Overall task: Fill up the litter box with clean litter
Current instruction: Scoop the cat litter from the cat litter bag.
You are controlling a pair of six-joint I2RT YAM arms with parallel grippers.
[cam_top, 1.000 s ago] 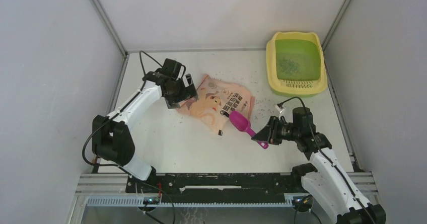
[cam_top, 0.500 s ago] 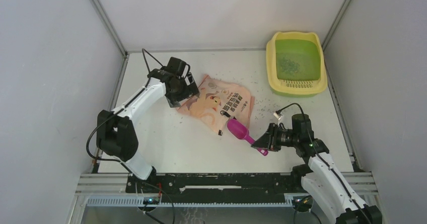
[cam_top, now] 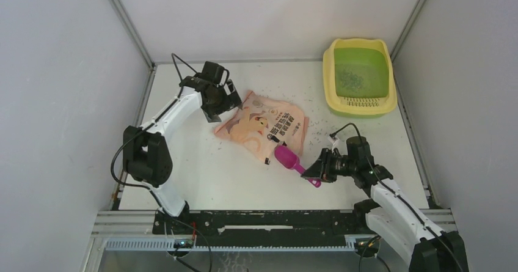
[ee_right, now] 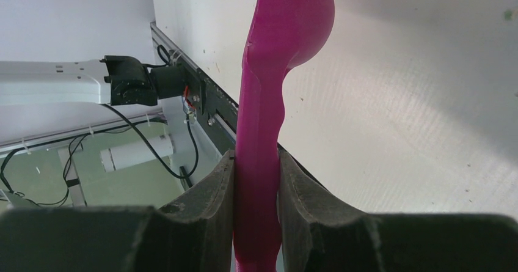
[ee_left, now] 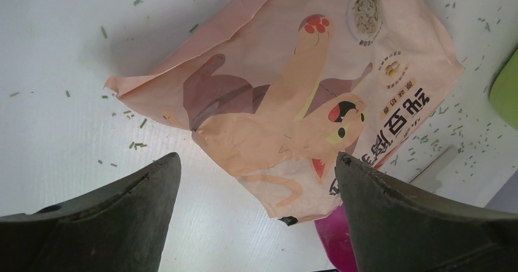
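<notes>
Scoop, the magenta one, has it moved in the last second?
Yes. The scoop, held by the right tool, has shifted toward the arm bases and slightly left, its bowl drawing back from the near edge of the bag, which has stayed put.

Glossy magenta plastic scoop [ee_right: 259,119], matt creased peach bag [ee_left: 293,101], smooth plastic litter box [cam_top: 359,105], matt white tabletop [cam_top: 201,174].

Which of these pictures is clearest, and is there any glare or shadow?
Top view: even, soft light, faint shadows, all sharp. Left wrist view: the bag print is crisp, a soft shadow under its raised edge. Right wrist view: the scoop looms large with a slight sheen; no harsh glare anywhere.
</notes>
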